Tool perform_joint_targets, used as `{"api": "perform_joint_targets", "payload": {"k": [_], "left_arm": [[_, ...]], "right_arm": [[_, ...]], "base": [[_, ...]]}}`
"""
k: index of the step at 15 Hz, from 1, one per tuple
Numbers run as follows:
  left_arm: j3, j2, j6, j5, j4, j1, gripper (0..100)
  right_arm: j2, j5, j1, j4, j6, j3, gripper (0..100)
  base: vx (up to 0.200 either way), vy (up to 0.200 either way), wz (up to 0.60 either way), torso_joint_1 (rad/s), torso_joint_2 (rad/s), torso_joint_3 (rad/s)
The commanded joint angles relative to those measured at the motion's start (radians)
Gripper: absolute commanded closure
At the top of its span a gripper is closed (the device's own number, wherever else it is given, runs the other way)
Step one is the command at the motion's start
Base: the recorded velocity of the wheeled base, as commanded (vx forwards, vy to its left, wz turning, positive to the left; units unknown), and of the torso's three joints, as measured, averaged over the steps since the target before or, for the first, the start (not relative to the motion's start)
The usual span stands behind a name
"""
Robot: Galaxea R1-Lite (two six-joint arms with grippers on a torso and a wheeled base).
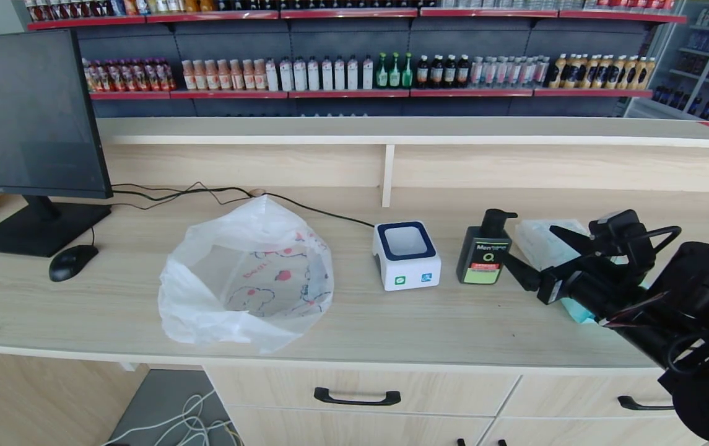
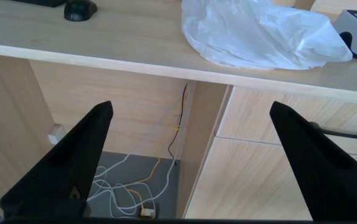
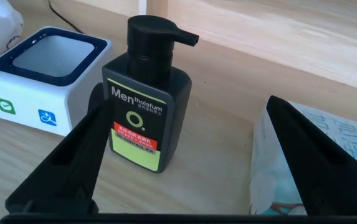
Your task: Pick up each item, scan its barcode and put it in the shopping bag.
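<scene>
While nothing has yet gone into the shopping bag (image 1: 249, 279), which lies open-mouthed on the counter (image 1: 391, 328) left of the scanner (image 1: 405, 255), the step in hand looks like the first pick. The right gripper (image 1: 529, 243) hangs with its jaws spread wide just right of the pump bottle (image 1: 484, 254), not touching it, and the right wrist view shows the bottle framed between the two fingers. The bottle stands upright just right of the scanner, with a soft tissue pack (image 1: 540, 238) beyond it to the right. The left gripper (image 2: 190, 106) is also wide apart and holding nothing, low in front of the cupboard below the counter's near edge. The next move probably calls for closing on the bottle's flat body below the pump head, lifting it, then turning it over the scanner's upward window. Its dark front bears white lettering above a yellow-green panel with a red strip. No barcode shows on this face, so it likely sits on the back. The scanner carries a green and a blue badge, the bag has red print and line drawings, and the pack has pale blue characters.
</scene>
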Motion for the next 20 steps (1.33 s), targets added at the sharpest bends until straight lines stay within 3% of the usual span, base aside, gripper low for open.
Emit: {"api": "perform_joint_targets", "payload": {"k": [1,3,20], "left_arm": [[0.0,0.0,0.0,0.001,-0.001,0.0,0],[0.0,0.0,0.0,0.001,-0.001,0.0,0],[0.0,0.0,0.0,0.001,-0.001,0.0,0]], "right_arm": [[0.028,-0.007,0.001,-0.001,0.0,-0.022,0],[0.039,-0.054,0.003,-0.001,0.003,-0.041,0],[0.037,-0.105,0.004,-0.001,0.04,-0.033,0]], "base": [[0.0,0.0,0.0,0.0,0.0,0.0],[0.0,0.0,0.0,0.0,0.0,0.0],[0.0,0.0,0.0,0.0,0.0,0.0]]}}
